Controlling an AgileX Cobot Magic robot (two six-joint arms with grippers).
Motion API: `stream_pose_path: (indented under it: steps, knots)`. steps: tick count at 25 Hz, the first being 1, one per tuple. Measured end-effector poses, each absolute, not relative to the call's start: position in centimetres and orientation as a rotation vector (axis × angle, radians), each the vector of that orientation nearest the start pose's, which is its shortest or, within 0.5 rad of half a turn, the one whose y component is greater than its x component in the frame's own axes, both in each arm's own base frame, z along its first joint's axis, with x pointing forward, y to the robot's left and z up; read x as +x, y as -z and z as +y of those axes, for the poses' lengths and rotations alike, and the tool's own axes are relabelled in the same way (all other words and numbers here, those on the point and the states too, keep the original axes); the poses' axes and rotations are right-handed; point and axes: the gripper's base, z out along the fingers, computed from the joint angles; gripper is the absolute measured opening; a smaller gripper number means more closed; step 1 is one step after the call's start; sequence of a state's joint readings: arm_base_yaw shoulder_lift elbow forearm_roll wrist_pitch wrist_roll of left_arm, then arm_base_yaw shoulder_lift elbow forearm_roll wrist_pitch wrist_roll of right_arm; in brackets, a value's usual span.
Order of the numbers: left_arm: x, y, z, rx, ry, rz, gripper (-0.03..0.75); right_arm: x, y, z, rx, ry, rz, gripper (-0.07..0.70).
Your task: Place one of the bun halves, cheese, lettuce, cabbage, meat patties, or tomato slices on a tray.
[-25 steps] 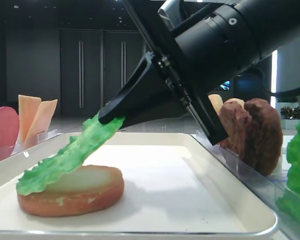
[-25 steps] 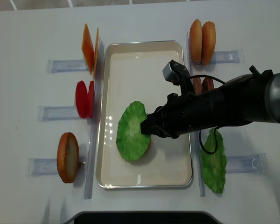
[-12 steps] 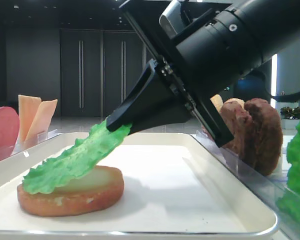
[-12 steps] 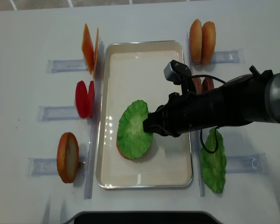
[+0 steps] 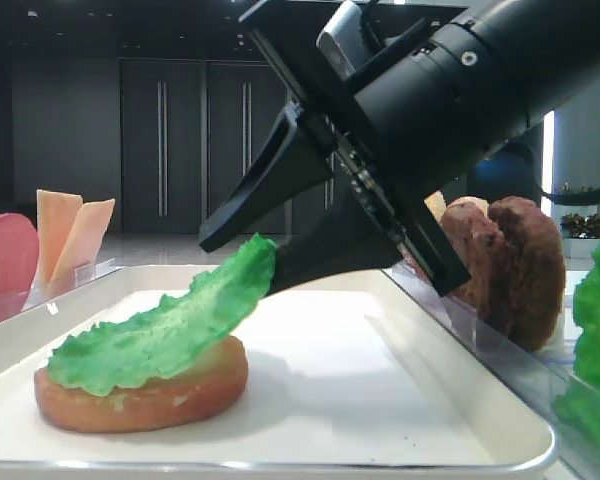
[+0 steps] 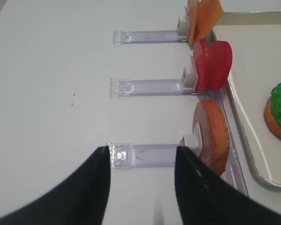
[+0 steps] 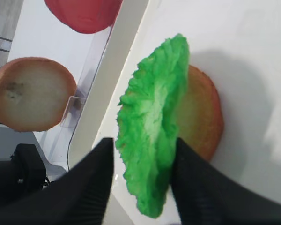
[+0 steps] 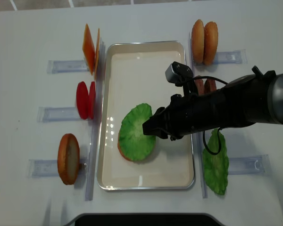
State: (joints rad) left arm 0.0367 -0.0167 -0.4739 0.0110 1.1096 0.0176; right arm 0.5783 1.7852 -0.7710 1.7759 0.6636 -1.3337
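A frilly green lettuce (image 5: 170, 335) leaf lies tilted on a bun half (image 5: 140, 395) inside the off-white tray (image 5: 360, 390). Its raised edge leans on the lower finger of my right gripper (image 5: 238, 262). That gripper is open, and the upper finger stands clear of the leaf. The right wrist view has the lettuce (image 7: 152, 136) between the spread fingers, touching one only, over the bun half (image 7: 201, 122). From above, the right gripper (image 8: 148, 128) sits at the lettuce's (image 8: 137, 133) right edge. My left gripper (image 6: 141, 150) hangs open and empty over the table, left of the tray (image 8: 141, 66).
Clear holders flank the tray. On its left stand cheese (image 8: 90, 47), tomato slices (image 8: 86, 100) and a bun half (image 8: 68, 158). On its right are bun halves (image 8: 204, 41), meat patties (image 8: 203, 86) and another lettuce leaf (image 8: 216, 165).
My right gripper's jaws have parted, letting go of the lettuce. The leaf has sunk lower and flatter onto the bun half. The left gripper has not moved.
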Motion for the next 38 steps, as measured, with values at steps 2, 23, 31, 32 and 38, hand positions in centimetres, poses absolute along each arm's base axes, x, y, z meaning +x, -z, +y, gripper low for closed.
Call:
stream_pose_path:
  steps: [2,23,31,32,38]
  knots:
    - [-0.7,-26.6,0.1,-0.021,-0.046,2.103,0.345,23.5,-15.2,22.0,-0.470,-1.238,2.471,0.394]
    - [-0.7,-26.6,0.1,-0.021,-0.046,2.103,0.345,20.0,-22.6,21.5,-0.758,-0.837,2.280,0.488]
    - [-0.7,-26.6,0.1,-0.021,-0.046,2.103,0.345,18.4,-24.4,14.5,-0.764,-0.216,2.759,0.454]
    - [-0.7,-26.6,0.1,-0.021,-0.046,2.103,0.345,18.0,-25.3,13.4,-0.730,-0.155,2.777,0.442]
    - [-0.7,-26.6,0.1,-0.021,-0.046,2.103,0.345,15.6,-30.1,6.0,-0.343,-0.023,2.774,0.392]
